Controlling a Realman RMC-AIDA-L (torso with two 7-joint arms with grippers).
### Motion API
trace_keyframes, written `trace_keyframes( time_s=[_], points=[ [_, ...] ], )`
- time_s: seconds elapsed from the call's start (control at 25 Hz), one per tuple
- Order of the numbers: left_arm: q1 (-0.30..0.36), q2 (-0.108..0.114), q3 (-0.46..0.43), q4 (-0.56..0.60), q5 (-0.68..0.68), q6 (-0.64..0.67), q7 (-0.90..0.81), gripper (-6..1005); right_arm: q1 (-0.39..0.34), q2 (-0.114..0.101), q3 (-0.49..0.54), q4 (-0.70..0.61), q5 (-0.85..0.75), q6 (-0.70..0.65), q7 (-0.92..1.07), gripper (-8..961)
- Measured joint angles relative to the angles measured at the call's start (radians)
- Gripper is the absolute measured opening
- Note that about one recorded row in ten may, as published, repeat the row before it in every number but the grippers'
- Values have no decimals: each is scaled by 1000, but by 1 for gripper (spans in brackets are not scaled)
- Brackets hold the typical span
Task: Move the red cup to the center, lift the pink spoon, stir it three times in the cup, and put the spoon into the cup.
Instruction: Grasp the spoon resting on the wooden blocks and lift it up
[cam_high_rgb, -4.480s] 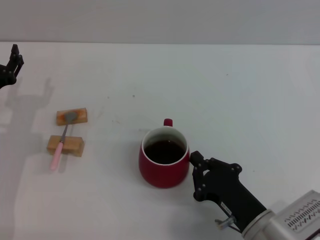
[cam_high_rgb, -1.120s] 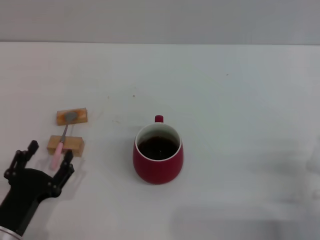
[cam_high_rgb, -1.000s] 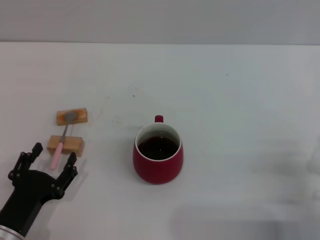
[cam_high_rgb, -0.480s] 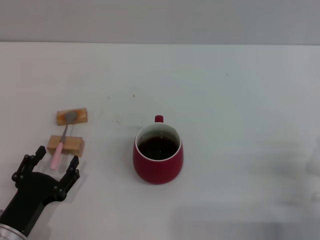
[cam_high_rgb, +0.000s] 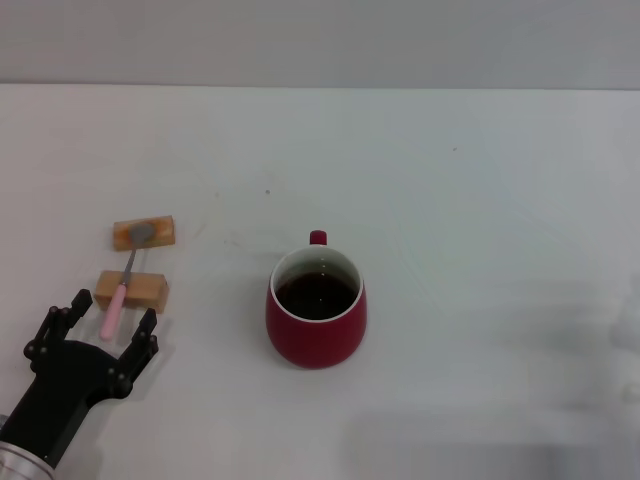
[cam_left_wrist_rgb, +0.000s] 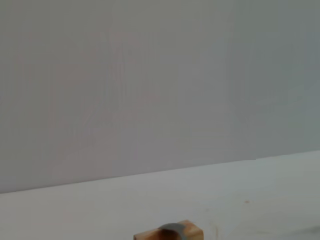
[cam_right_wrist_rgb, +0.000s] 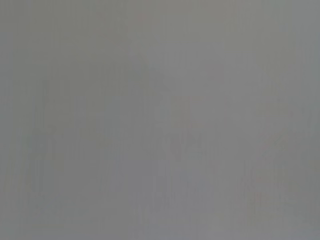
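The red cup (cam_high_rgb: 316, 313) stands upright near the middle of the white table, dark inside, its small handle pointing away from me. The pink spoon (cam_high_rgb: 122, 287) lies across two tan wooden blocks at the left, its grey bowl on the far block (cam_high_rgb: 144, 233) and its pink handle over the near block (cam_high_rgb: 131, 291). My left gripper (cam_high_rgb: 98, 332) is open just in front of the spoon's handle end, one finger on each side of it, not touching. The left wrist view shows only the far block (cam_left_wrist_rgb: 169, 232) with the spoon's bowl on it. My right gripper is out of view.
The white table (cam_high_rgb: 480, 200) runs back to a grey wall. The right wrist view shows only plain grey.
The right gripper has moved away from the cup and left the view. The left arm came in at the lower left and crept toward the spoon's handle, fingers open.
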Motion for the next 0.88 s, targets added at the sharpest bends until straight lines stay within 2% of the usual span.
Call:
trace_keyframes(
  time_s=[0.28,0.48,0.88],
  points=[
    [-1,0,2,0,-2,-6,0,783,-1,0,0,0,0,0,0,0],
    [0,0,3,0,-2,-13,-1,606,-2,0,0,0,0,1,0,0],
    [10,0,3,0,1,-14,-3,595,0,0,-12,-1,1,2,0,-1]
  ],
)
